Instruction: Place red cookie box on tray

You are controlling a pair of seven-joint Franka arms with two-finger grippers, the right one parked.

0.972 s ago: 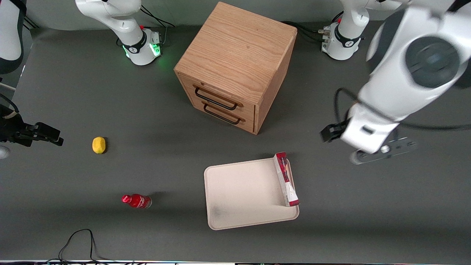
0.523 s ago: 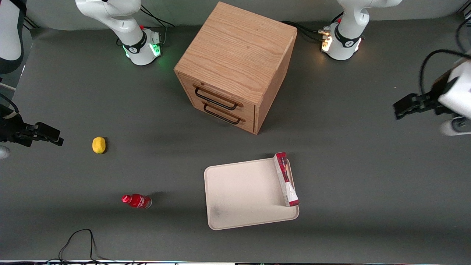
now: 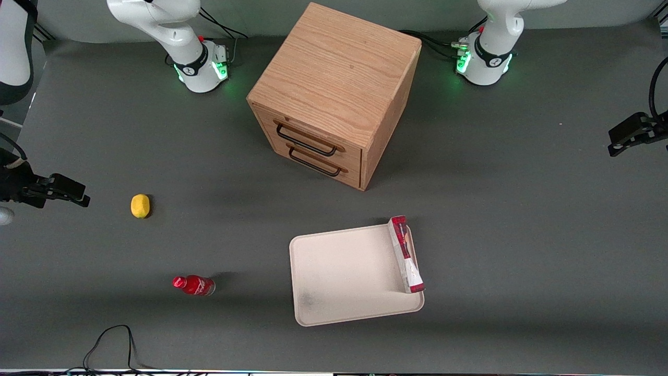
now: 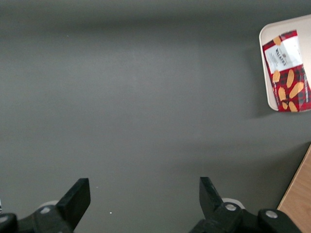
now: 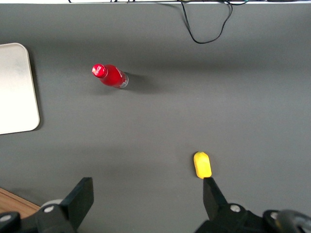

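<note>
The red cookie box [image 3: 406, 254] stands on its narrow long side on the cream-white tray [image 3: 339, 271], along the tray's short rim toward the working arm's end. The left wrist view shows the box [image 4: 286, 70] with its red plaid face and cookie pictures, resting on the tray [image 4: 268, 30]. My left gripper [image 3: 623, 140] hangs far off toward the working arm's end of the table, well away from the tray and farther from the front camera than it. The gripper [image 4: 143, 190] is open, with only bare grey table between its fingers.
A wooden two-drawer cabinet [image 3: 334, 89] stands farther from the front camera than the tray. A small red bottle [image 3: 193, 285] and a yellow lemon-like object [image 3: 140, 205] lie toward the parked arm's end. A black cable [image 3: 109, 339] loops by the table's near edge.
The left arm has swung away from beside the tray toward the working arm's end of the table. The cookie box and tray have not moved.
</note>
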